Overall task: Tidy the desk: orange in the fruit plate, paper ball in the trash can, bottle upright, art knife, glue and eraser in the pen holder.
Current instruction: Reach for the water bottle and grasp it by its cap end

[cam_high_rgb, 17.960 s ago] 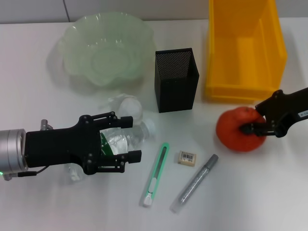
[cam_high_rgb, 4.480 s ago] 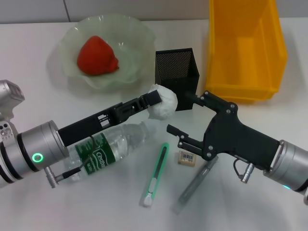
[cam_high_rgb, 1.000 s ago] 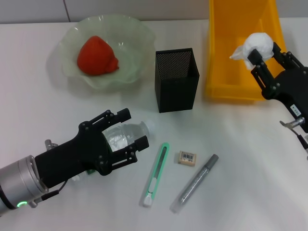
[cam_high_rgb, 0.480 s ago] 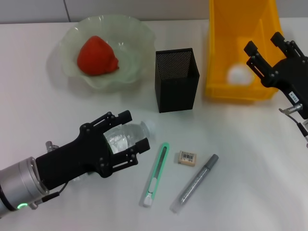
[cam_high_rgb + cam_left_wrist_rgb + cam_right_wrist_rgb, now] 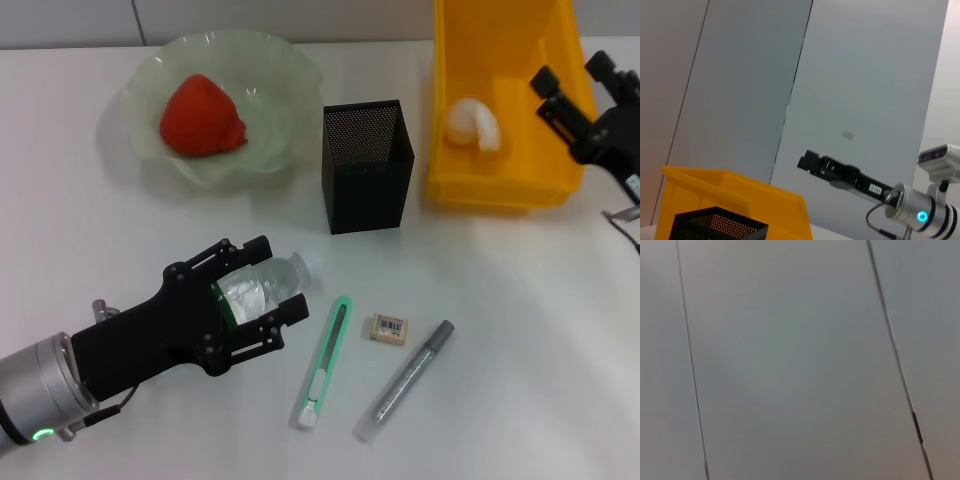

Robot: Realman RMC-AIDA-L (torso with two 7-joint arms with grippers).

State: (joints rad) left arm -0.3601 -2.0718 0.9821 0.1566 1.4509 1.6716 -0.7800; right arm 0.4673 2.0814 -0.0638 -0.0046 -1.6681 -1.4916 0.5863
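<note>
The orange [image 5: 205,115] lies in the pale green fruit plate [image 5: 150,80]. The white paper ball [image 5: 472,122] rests inside the yellow bin [image 5: 500,190] that serves as trash can. My right gripper [image 5: 578,75] hovers open and empty over the bin's right wall. The clear bottle [image 5: 262,283] lies on its side, and my left gripper [image 5: 270,278] hovers above it with fingers open. The green art knife [image 5: 322,365], the eraser [image 5: 389,329] and the silver glue stick [image 5: 405,382] lie on the table in front of the black mesh pen holder [image 5: 365,165].
The table is white, with the plate at the back left and the bin at the back right. The left wrist view shows the yellow bin [image 5: 740,195], the pen holder's rim [image 5: 715,225] and the right arm [image 5: 850,172] against a grey wall.
The right gripper opened and let the paper ball fall into the yellow bin, then drew back to the right. The left gripper shifted slightly along the bottle.
</note>
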